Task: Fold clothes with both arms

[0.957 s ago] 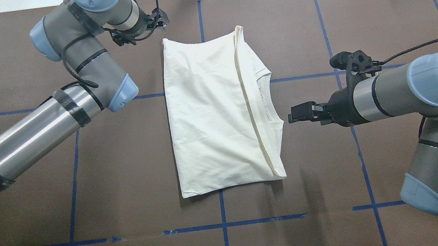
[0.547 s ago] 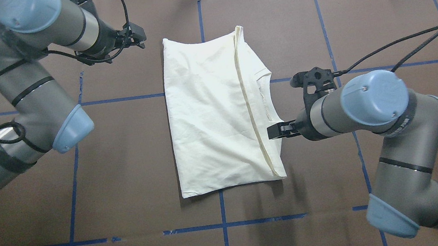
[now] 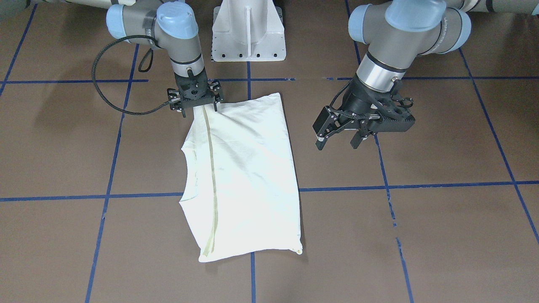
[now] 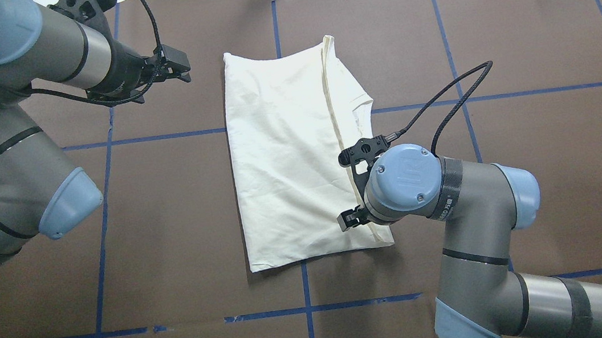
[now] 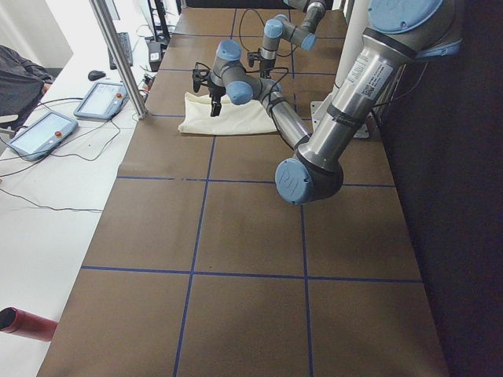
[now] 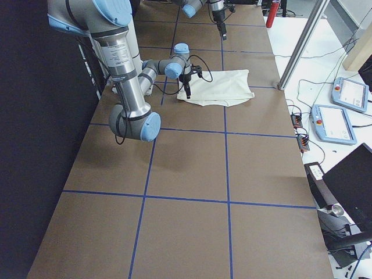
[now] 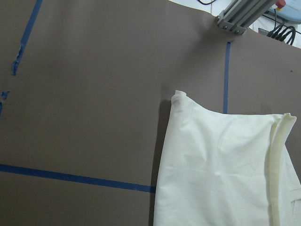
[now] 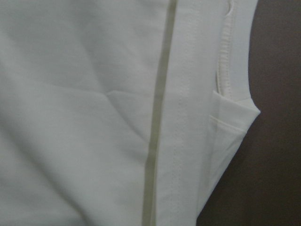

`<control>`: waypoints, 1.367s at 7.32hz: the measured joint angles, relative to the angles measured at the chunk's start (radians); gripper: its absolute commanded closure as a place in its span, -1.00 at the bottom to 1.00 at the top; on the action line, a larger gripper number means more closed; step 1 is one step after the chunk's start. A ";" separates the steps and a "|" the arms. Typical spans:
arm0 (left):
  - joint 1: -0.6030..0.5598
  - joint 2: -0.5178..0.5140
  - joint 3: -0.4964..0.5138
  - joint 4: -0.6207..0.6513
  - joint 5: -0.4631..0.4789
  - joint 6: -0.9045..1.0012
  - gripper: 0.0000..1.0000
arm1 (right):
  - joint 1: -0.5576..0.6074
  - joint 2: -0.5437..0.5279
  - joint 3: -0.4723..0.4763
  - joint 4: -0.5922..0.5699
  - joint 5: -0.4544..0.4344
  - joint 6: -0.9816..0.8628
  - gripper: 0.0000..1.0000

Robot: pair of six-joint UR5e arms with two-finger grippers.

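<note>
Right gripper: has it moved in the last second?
Yes. In the overhead view the right gripper went left and nearer the robot, from beside the shirt to over its near right corner.

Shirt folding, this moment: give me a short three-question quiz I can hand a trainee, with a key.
1. True or false: the left gripper is open and clear of the shirt.
2. Which face of the shirt is up? A, printed; B, plain; C, hidden.
3. Fill in: the ___ gripper stands over the shirt's corner nearest the base.
Key: 1 true. 2 B. 3 right: the right gripper, open, on the collar side.
</note>
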 measured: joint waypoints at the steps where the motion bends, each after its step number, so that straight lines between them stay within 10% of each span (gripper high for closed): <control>1: 0.002 0.001 0.002 0.000 -0.001 -0.001 -1.00 | -0.007 0.003 -0.008 -0.027 0.003 -0.024 -1.00; 10: 0.034 0.000 0.011 -0.008 0.000 -0.018 -1.00 | 0.020 -0.015 -0.043 -0.051 0.012 -0.114 -1.00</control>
